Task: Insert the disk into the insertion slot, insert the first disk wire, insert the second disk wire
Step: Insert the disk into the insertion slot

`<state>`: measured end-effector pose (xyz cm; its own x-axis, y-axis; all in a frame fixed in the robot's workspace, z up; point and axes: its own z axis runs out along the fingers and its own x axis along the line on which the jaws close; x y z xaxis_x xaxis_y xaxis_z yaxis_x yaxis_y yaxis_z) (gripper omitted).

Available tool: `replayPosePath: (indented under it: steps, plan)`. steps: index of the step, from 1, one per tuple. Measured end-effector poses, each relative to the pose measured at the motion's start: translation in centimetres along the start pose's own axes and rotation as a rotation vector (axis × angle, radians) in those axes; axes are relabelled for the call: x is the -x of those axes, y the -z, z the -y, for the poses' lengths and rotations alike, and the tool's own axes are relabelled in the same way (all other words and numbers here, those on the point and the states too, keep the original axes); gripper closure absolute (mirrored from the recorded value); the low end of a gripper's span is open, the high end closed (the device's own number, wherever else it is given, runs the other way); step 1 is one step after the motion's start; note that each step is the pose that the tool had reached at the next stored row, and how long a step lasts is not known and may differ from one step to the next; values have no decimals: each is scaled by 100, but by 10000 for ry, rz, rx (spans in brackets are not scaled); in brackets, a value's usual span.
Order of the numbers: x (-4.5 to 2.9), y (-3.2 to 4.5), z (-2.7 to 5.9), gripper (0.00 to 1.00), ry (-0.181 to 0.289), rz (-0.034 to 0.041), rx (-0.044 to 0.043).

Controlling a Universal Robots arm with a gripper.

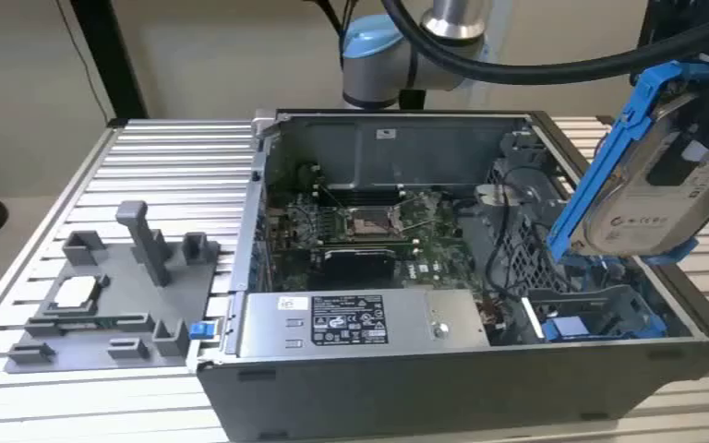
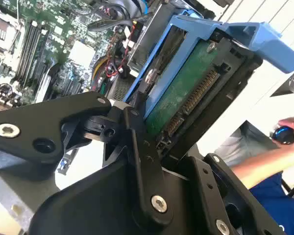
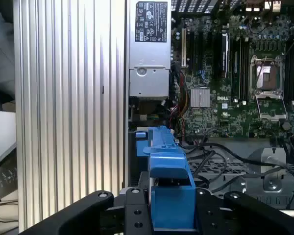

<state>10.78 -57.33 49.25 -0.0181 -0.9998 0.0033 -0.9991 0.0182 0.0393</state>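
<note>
My gripper (image 1: 687, 152) is shut on the disk (image 1: 644, 208), a silver-white drive in a bright blue carrier. It hangs tilted above the open computer case's corner at the exterior view's right. Below it lies the insertion slot (image 1: 576, 318), a grey perforated bay with blue rails. In the second wrist view the disk's green circuit board (image 2: 186, 93) faces the camera between my black fingers (image 2: 137, 137). The first wrist view looks along the blue carrier (image 3: 169, 176). Black cables (image 1: 502, 231) loop beside the bay; I cannot tell which are the disk wires.
The open case (image 1: 453, 388) stands on a slatted metal table (image 1: 170, 157), with a motherboard (image 1: 367, 231) and a grey power supply (image 1: 342, 323) inside. A grey tray with upright pegs (image 1: 108, 295) lies at the exterior view's left. A person's arm (image 2: 264, 159) shows in the second wrist view.
</note>
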Motion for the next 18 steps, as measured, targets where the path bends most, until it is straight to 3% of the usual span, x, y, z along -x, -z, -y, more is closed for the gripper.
replayPosePath:
  steps: [18]
  plan:
    - [-64,-41,3,100,0,0,11]
